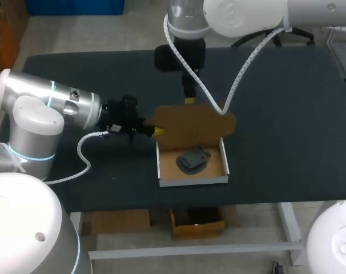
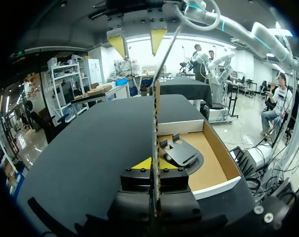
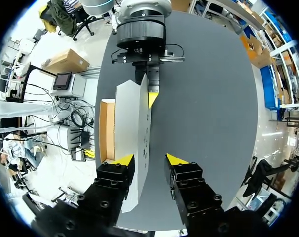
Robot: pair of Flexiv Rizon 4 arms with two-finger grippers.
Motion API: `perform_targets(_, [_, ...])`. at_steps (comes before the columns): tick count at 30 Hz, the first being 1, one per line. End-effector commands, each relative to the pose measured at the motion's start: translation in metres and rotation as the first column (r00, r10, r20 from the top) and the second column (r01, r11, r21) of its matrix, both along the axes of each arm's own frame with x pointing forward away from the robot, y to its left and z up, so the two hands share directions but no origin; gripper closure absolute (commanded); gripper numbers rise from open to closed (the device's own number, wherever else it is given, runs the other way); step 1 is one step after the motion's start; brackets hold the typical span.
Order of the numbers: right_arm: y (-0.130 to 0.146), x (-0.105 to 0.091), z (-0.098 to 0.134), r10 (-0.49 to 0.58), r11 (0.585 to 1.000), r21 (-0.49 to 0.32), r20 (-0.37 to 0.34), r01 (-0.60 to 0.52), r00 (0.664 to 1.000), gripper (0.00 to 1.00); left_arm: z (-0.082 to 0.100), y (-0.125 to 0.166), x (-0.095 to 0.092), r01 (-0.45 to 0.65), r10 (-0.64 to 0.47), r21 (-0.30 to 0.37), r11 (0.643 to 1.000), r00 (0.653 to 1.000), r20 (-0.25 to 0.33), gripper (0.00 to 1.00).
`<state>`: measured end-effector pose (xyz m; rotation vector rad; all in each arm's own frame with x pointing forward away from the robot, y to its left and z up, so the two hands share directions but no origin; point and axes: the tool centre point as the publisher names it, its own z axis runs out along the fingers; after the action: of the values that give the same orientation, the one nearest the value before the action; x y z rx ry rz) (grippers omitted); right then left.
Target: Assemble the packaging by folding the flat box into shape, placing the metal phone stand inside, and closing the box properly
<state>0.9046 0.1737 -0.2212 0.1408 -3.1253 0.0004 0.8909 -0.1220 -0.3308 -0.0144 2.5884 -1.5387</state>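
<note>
The brown box tray (image 1: 221, 153) lies open on the black table, with the dark metal phone stand (image 1: 192, 160) inside it. Its lid (image 1: 193, 125) stands upright along the tray's far side. My left gripper (image 1: 156, 132) is shut on the lid's left edge; in the left wrist view the lid (image 2: 156, 118) runs edge-on between its fingers (image 2: 155, 165), with the stand (image 2: 181, 153) in the tray (image 2: 216, 170) beside it. My right gripper (image 1: 189, 100) is open at the lid's top edge. The lid (image 3: 132, 123) is not yet between its fingers (image 3: 149, 159).
The table (image 1: 287, 114) stretches right and behind the box. My left arm's cable (image 1: 84, 154) loops on the table to the left of the tray. The table's front edge runs just past the tray's near wall.
</note>
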Motion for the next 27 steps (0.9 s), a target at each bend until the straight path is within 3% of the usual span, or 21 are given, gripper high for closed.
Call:
perform_targets(1, [-0.001, -0.007, 0.001, -0.002, 1.0, -0.007, 0.008, 0.002, 1.0, 0.64, -0.002, 0.0, 0.0, 0.0, 0.0, -0.003, 1.0, 1.0, 0.002, 1.0])
perform_targets(27, [-0.005, -0.025, -0.012, -0.011, 1.0, -0.017, -0.014, 0.011, 1.0, 0.64, -0.002, 0.0, 0.0, 0.0, 0.0, -0.003, 1.0, 1.0, 0.002, 1.0])
